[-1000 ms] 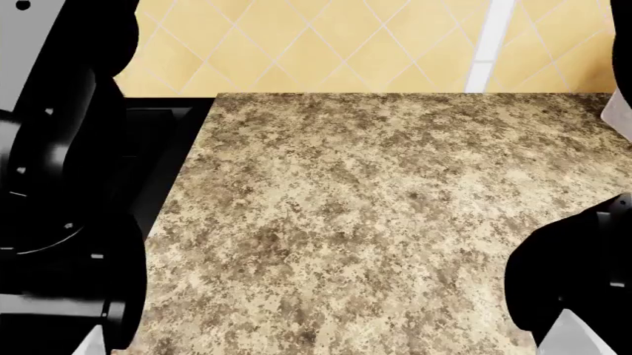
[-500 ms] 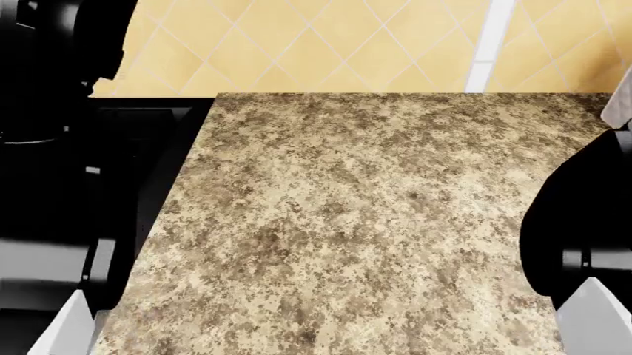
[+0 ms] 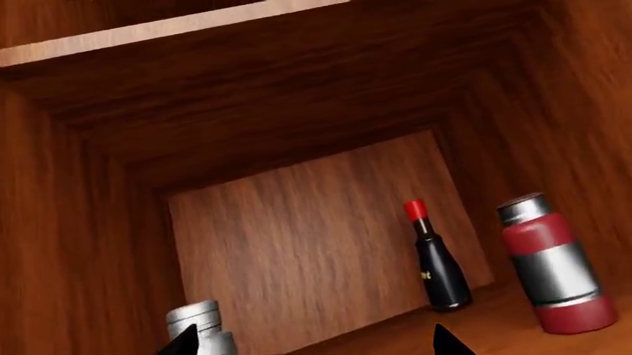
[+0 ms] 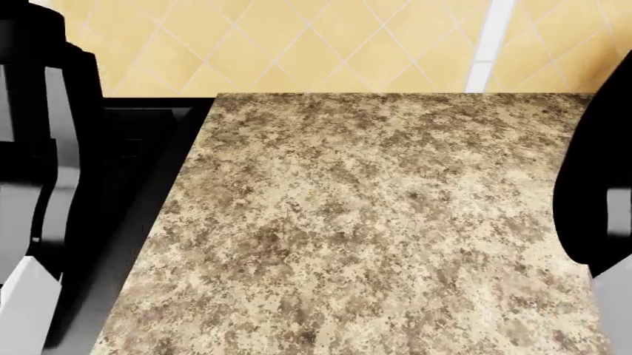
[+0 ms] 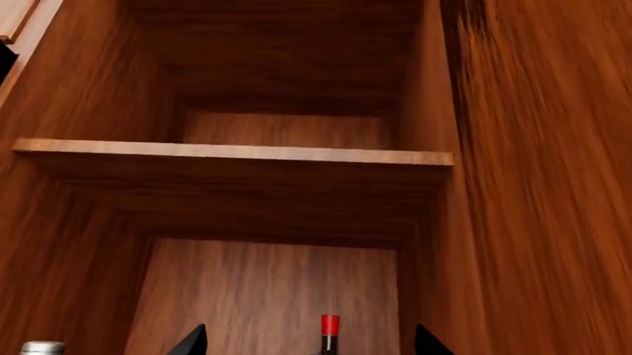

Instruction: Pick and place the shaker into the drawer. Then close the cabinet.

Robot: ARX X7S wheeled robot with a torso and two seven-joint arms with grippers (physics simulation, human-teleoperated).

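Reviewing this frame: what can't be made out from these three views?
- Head view: both grippers are out of frame; only black arm links flank the granite top.
- Left wrist view: the silver-capped container is cut by the edge and a fingertip.
- Right wrist view: the red-capped bottle is cropped at the edge.

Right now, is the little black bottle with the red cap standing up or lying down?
Standing up. In the left wrist view the black bottle rests on its base on the wooden floor, red cap on top, beside the red and silver canister.
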